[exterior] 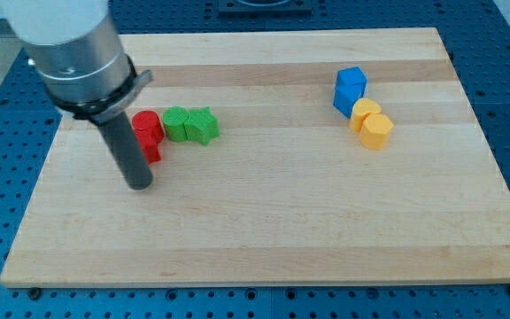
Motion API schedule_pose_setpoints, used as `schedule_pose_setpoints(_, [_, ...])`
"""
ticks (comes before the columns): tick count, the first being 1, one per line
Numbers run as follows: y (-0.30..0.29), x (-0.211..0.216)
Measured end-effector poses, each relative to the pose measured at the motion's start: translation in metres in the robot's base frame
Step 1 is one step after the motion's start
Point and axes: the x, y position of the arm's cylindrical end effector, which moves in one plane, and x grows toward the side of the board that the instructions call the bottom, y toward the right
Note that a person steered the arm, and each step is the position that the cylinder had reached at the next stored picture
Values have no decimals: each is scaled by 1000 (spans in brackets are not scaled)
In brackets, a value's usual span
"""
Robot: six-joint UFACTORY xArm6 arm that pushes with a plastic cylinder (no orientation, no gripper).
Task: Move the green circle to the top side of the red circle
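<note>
While the rod stands near the board's left edge, its tip (139, 185) rests on the wood just below the red blocks, not touching the green ones. No gripper is fitted, so there is nothing to spread or pinch; the tool is a plain dark cylinder under a brushed-metal collar.

Left to right: red circle (146, 125), partly hidden behind the rod, with a second red block (152, 151) below it, shape unclear. Touching the red circle's right side is the green circle (176, 123), and against that a green star-like block (203, 126). Well apart, toward the top-right corner: two touching blue blocks (350, 89), then two yellow blocks (366, 112) (377, 130) touching.

Judgement: approach step; the green circle sits beside, not above, the red circle. Next move likely calls for routing the tip round to the green circle's underside and pushing it up, then leftwards.

Blocks look like matte moulded plastic; the board (282, 221) is pale planked wood, smooth.
</note>
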Motion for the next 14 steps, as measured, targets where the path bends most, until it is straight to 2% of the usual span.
schedule_pose_setpoints(1, [26, -18])
schedule_pose_setpoints(8, [26, -67])
schedule_pose_setpoints(9, [32, -87])
schedule_pose_setpoints(11, [48, -97])
schedule_pose_setpoints(14, [58, -148])
